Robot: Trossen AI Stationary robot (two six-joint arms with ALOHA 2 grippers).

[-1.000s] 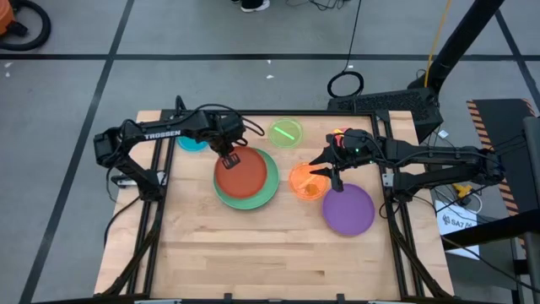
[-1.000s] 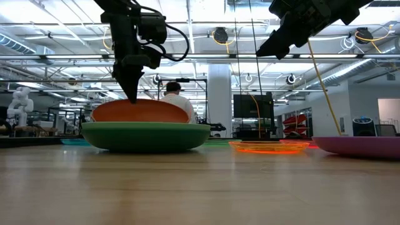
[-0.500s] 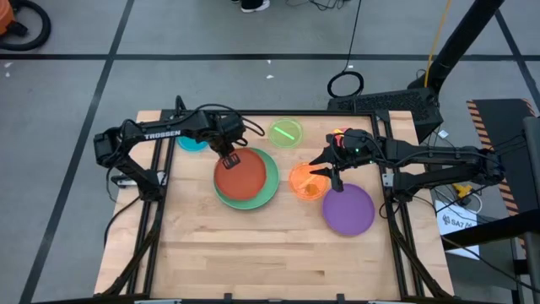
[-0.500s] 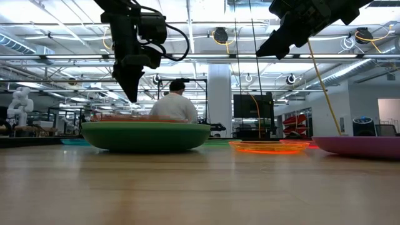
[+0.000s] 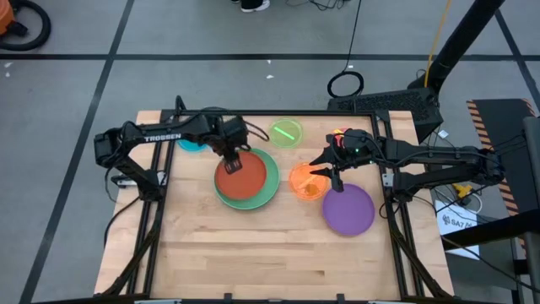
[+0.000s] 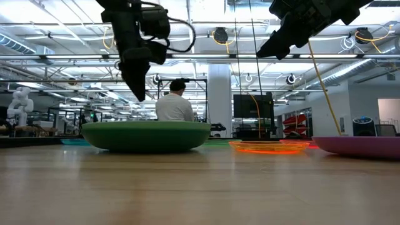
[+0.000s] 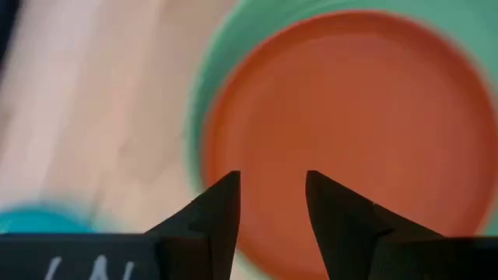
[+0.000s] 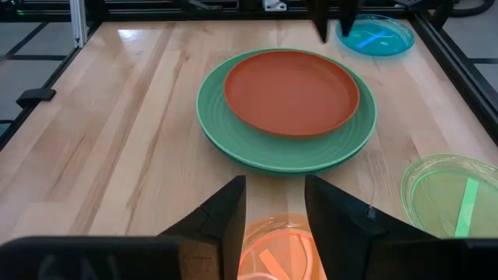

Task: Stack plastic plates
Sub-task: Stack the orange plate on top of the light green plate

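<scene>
A brown-orange plate (image 5: 247, 177) lies flat inside a larger mint-green plate (image 5: 268, 196) at the table's middle. My left gripper (image 7: 272, 187) hangs open just above the brown-orange plate's far left rim, touching nothing; in the low view its tips (image 6: 140, 94) stand clear above the green plate (image 6: 145, 136). My right gripper (image 8: 274, 194) stands open, high over a small translucent orange plate (image 5: 306, 181). A purple plate (image 5: 349, 209) lies near right of that one. A blue plate (image 5: 192, 143) and a lime plate (image 5: 287, 133) lie at the far edge.
A black frame rail (image 5: 253, 112) borders the table's far edge and sides. Bare wood (image 5: 253, 253) fills the near half of the table. Beyond the table a person (image 6: 175, 107) shows in the low view.
My left gripper has let go of the brown-orange plate and shifted slightly toward the table's right. The plate stood tilted above the green plate's rim and has dropped flat into it, out of sight in the low view. My right gripper has kept still.
</scene>
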